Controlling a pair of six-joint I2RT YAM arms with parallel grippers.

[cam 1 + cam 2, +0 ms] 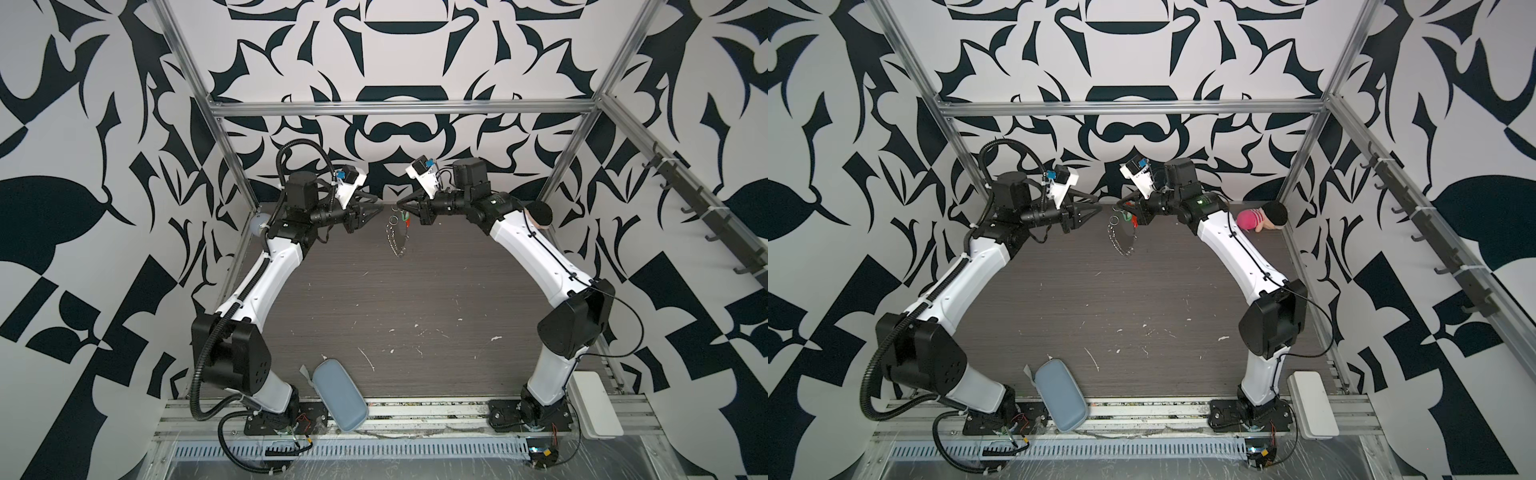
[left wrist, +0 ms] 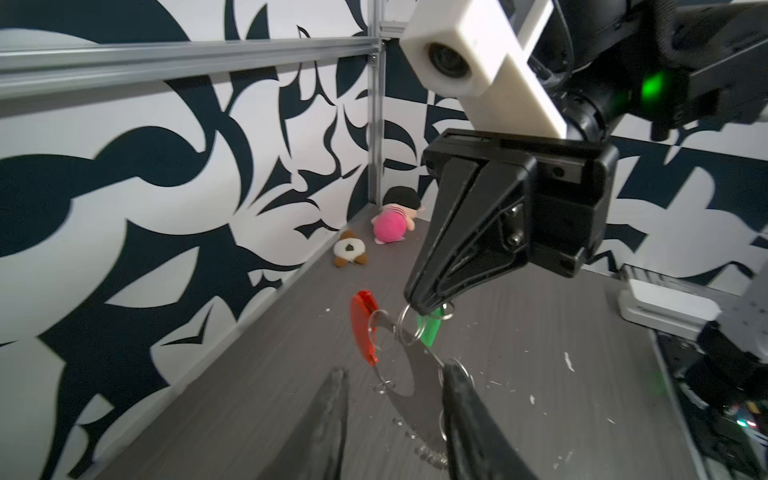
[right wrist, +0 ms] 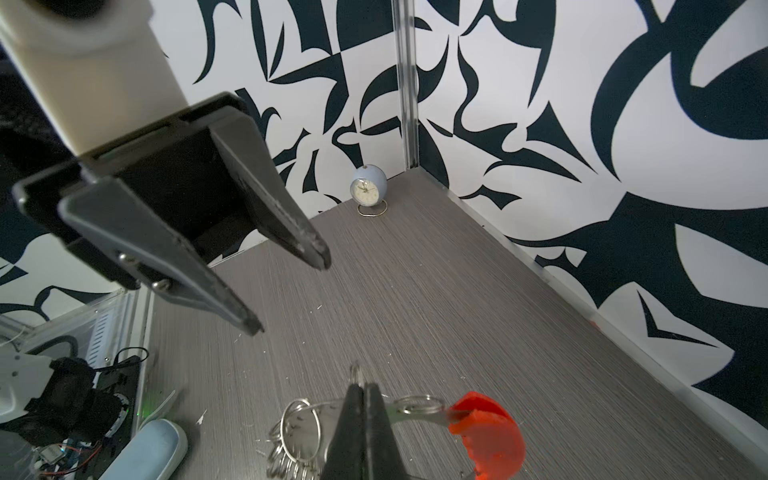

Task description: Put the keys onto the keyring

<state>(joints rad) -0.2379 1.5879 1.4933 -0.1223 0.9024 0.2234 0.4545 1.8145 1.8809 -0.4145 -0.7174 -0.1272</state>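
Observation:
The keyring (image 1: 400, 239) hangs near the back wall between both grippers, a metal loop with a red bar (image 2: 363, 328) and several small silver rings (image 3: 291, 436). My right gripper (image 3: 363, 386) is shut on the loop's top, and one ring pokes out past its tips. The keys show only as a green tag (image 2: 428, 332) hanging just behind the right gripper (image 2: 424, 305); the silver key itself I cannot make out. My left gripper (image 2: 395, 370) stands open just left of the loop, not touching it. In the right wrist view the left gripper (image 3: 291, 295) is also open.
A pale blue clock (image 3: 368, 189) stands in the back left corner. A pink plush doll (image 1: 1262, 218) and a brown-and-white plush (image 2: 349, 249) lie in the back right corner. A blue-grey case (image 1: 338, 395) and a white box (image 1: 594, 403) sit at the front edge.

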